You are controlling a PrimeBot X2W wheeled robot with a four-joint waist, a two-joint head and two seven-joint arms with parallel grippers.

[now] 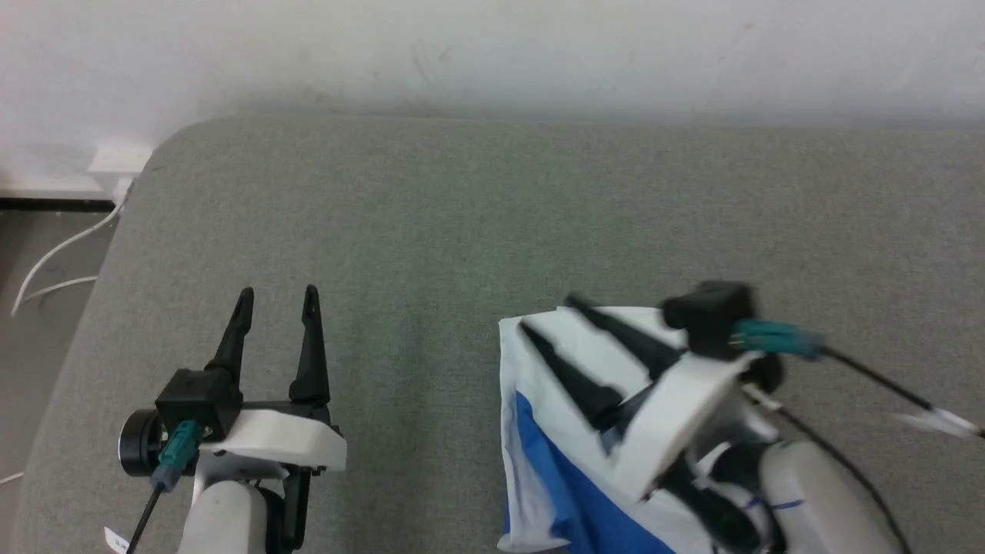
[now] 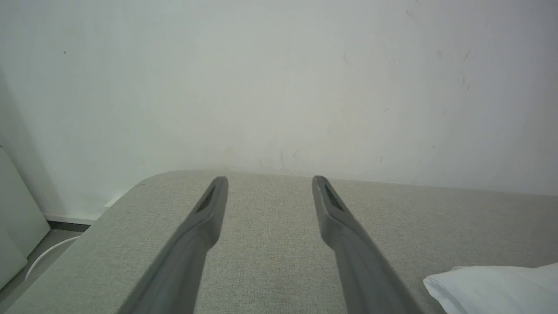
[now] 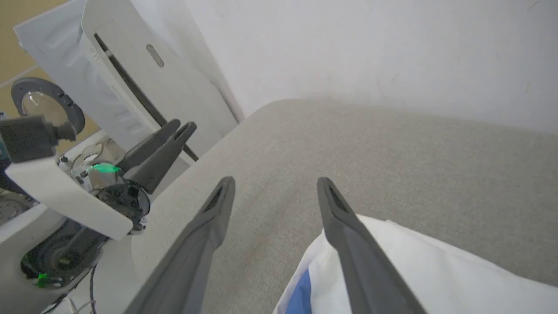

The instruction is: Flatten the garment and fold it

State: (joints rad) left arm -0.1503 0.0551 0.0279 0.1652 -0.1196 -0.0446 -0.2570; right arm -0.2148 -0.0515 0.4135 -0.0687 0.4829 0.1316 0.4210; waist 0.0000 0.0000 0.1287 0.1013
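My left gripper (image 1: 278,292) and right gripper (image 1: 549,314) both gape empty, and the garment (image 1: 539,431) lies folded on the grey table (image 1: 462,215) beneath my right one, so folding seems nearly done.

Head looks down, wrists wallward, sharing the grey surface (image 1: 462,231).

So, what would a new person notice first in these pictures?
The white and blue shirt at the lower right of the head view, lying on a grey fabric surface. The right pincer hangs open above its far corner; the left pincer stands open, apart to the left.
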